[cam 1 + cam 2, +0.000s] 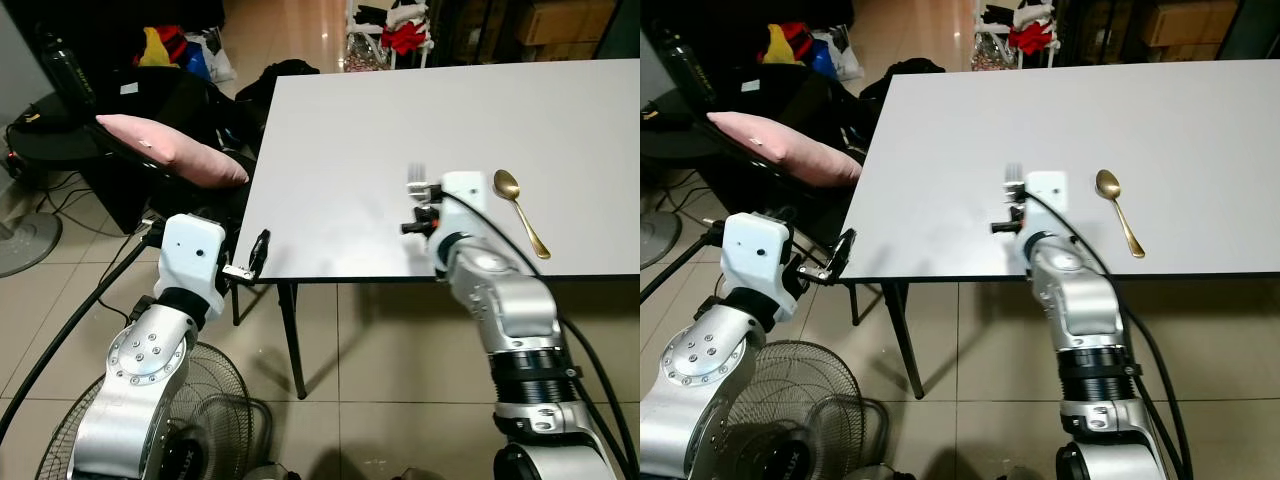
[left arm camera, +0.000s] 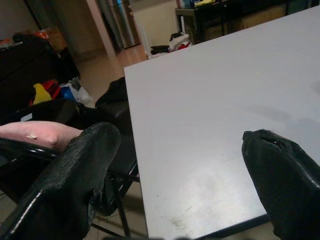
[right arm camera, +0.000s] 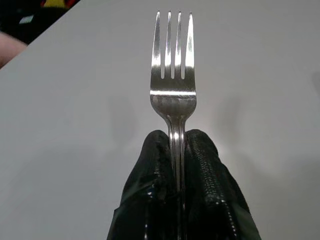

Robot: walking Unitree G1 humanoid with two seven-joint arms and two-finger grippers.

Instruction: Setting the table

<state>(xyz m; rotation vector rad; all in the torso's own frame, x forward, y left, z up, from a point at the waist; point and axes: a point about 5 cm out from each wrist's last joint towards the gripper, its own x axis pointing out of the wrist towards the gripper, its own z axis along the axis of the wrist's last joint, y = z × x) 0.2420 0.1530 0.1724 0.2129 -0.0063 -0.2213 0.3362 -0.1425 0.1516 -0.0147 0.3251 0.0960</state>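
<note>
White table (image 1: 330, 130) ahead of us, cluttered room behind, a pink cushion (image 1: 170, 148) on a chair off to our left. Our right gripper (image 3: 179, 150) is clamped tight on the fork (image 3: 173, 75), tines pointing forward over the tabletop. Just to its right lies the gold spoon (image 1: 520, 210), already placed. Our left gripper (image 2: 180, 175) hangs wide open and empty near the table's edge. So: spoon down, fork not yet; no plate so far.

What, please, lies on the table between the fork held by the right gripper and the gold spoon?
Nothing: the left eye view shows bare white table between the fork and the gold spoon.
</note>
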